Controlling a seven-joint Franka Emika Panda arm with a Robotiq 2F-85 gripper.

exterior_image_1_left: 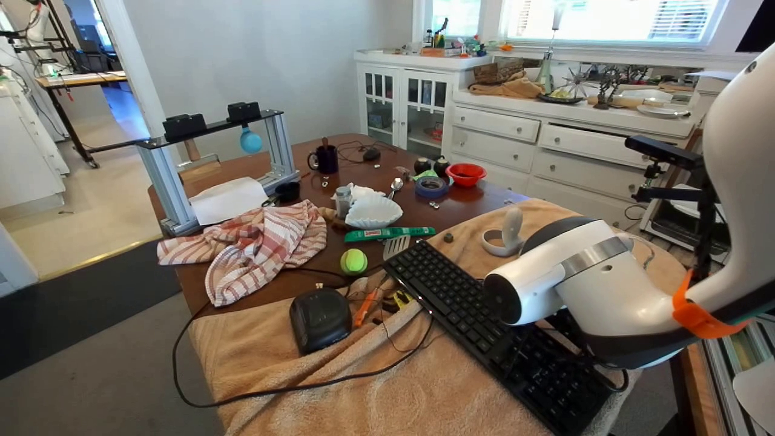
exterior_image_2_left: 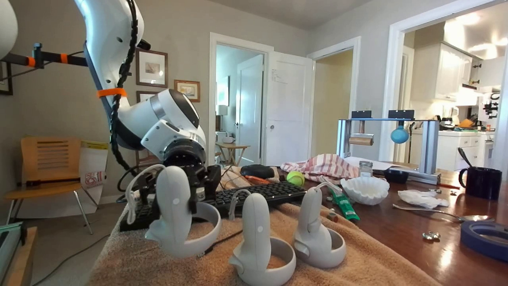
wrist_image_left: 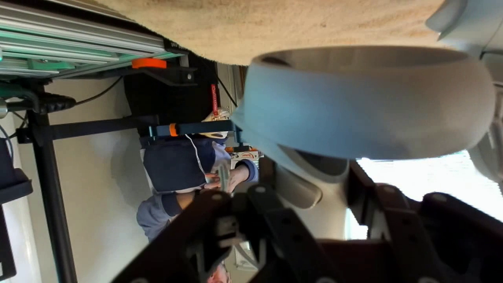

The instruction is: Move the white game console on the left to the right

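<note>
Gripper (wrist_image_left: 312, 181) tight around white game controller (wrist_image_left: 365, 112)

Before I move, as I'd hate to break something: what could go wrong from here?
1. The tool holds the white controller by its handle; a sideways move could knock the next controller or the one beyond it, both standing close by.
2. A loose strap droops from that handle and might snag, perhaps on the keyboard behind.
3. A black cable lies by its ring, touching or not I can't tell, and might get dragged along.
</note>
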